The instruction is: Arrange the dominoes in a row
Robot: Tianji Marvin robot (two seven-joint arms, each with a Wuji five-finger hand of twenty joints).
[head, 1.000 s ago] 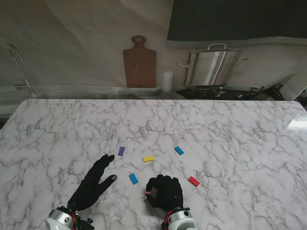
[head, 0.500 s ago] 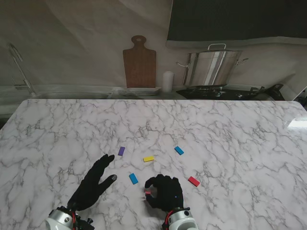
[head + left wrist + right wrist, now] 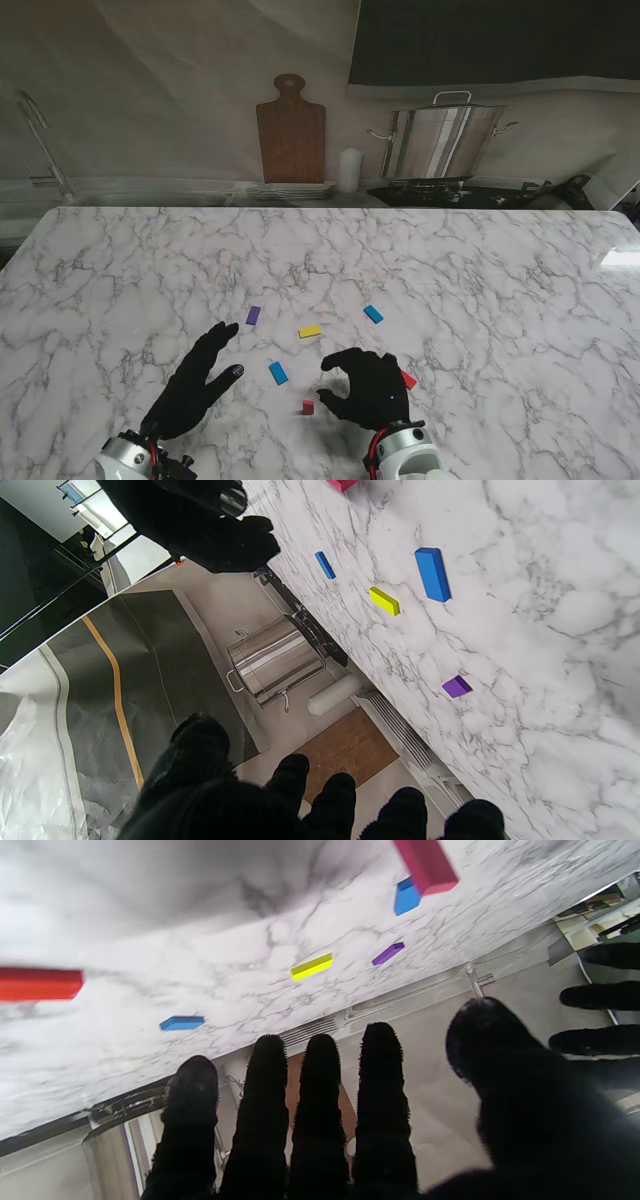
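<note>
A dark pink domino (image 3: 308, 406) (image 3: 425, 865) appears to stand on end on the marble table (image 3: 500, 280), just left of my right hand (image 3: 370, 388), which is open and apart from it. Several dominoes lie flat farther from me: a blue one (image 3: 278, 373) (image 3: 432, 574), a yellow one (image 3: 310, 331) (image 3: 311, 966), a purple one (image 3: 253, 315) (image 3: 456, 686) and a second blue one (image 3: 373, 314) (image 3: 182, 1023). A red domino (image 3: 407, 380) (image 3: 40, 984) is partly hidden behind my right hand. My left hand (image 3: 195, 385) is held open above the table, left of the blue domino.
Beyond the table's far edge stand a wooden cutting board (image 3: 291, 130), a white cylinder (image 3: 348, 170), stacked plates (image 3: 290, 190) and a steel pot (image 3: 440, 140) on a stove. The marble top stretches wide on both sides of the dominoes.
My right hand has let go of the dark pink domino, opened and shifted right. The domino now stands alone on the table. The left hand has not moved.
</note>
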